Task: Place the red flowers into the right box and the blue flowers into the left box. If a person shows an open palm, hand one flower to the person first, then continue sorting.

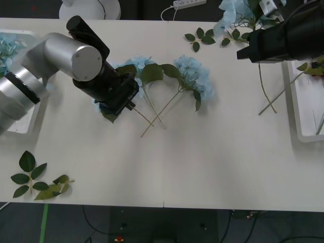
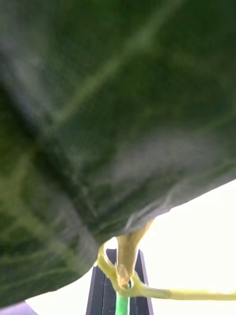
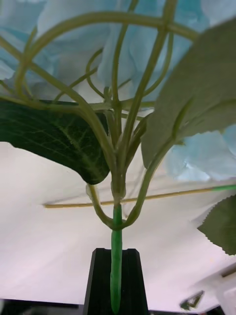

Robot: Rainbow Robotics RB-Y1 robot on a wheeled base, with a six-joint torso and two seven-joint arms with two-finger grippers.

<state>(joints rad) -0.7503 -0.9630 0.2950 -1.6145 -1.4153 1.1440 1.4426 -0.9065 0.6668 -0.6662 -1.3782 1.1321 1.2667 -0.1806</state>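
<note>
The blue flowers [image 1: 195, 76] lie mostly at the middle of the surface [image 1: 202, 162], pale fluffy heads with big dark leaves and thin tan stems trailing toward six o'clock; one more cluster sits far off at one o'clock, and a few already rest in the left box [image 1: 20, 121] at nine o'clock. My left fingers [image 3: 116, 280] are clamped on the green stem of one blue flower [image 3: 147, 59], gripping high on the stalk just below where the branches fork, so the soft head and leaves hang free of the grasp rather than getting crushed; in the front view my left gripper [image 1: 119, 98] sits at ten o'clock from the table's centre, right over the leftmost head. I judge this is the pick step, with the left box close by at nine o'clock as the drop point. My right fingers [image 2: 120, 290] also look closed on a thin green stem [image 2: 121, 302], with a broad dark leaf [image 2: 98, 123] pressed close over the camera; the right gripper [image 1: 253, 48] hangs at two o'clock, just beside the right box [image 1: 298, 126] at three o'clock. Loose leaf sprigs [image 1: 38, 179] lie at seven o'clock, apart from the work.
</note>
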